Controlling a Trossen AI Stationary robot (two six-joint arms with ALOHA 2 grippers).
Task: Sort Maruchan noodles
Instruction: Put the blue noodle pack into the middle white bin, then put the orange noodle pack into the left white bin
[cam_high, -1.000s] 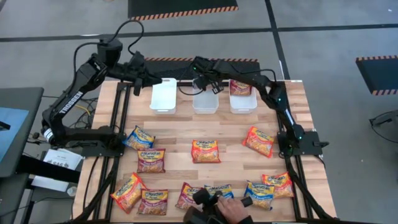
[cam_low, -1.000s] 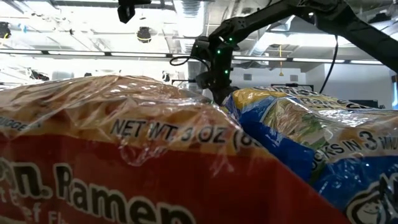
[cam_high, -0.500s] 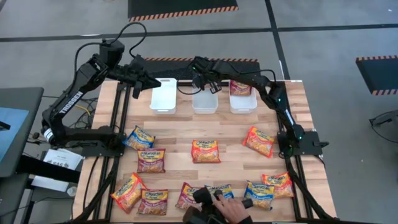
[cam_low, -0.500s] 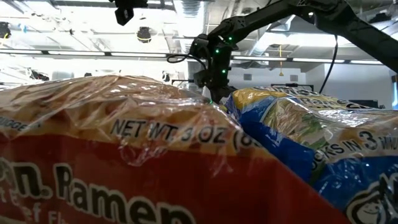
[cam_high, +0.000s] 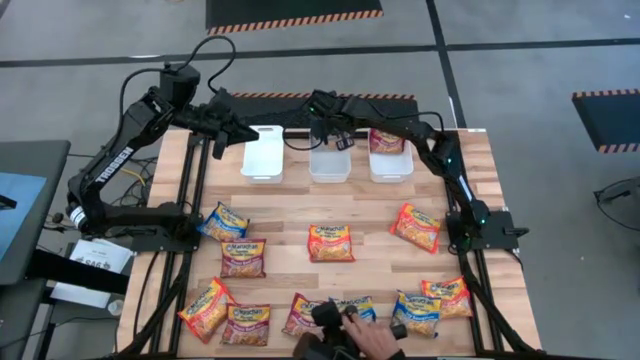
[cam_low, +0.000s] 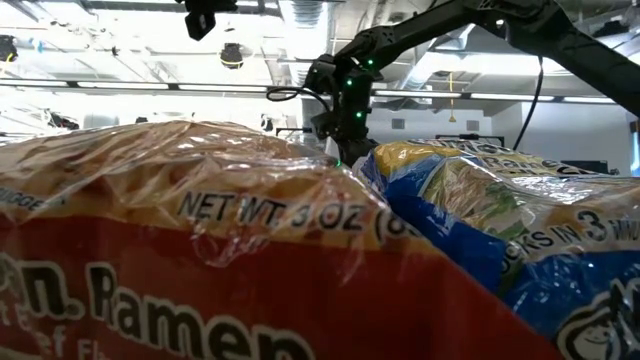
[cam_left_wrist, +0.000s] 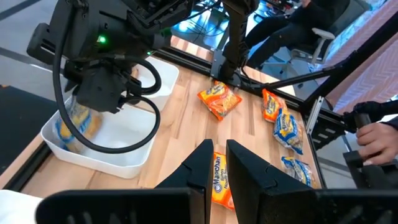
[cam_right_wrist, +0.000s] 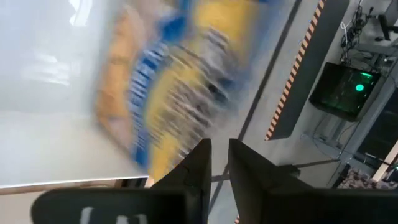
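The right gripper reaches across the far edge of the table, poised over the middle white bin, fingers parted by a narrow gap and gripping nothing; a blue-and-yellow noodle packet lies in the bin beneath. The left gripper hangs beside the left bin, fingers nearly together, empty. Other Maruchan packets lie scattered over the wooden table. A person's hand rests at the near edge.
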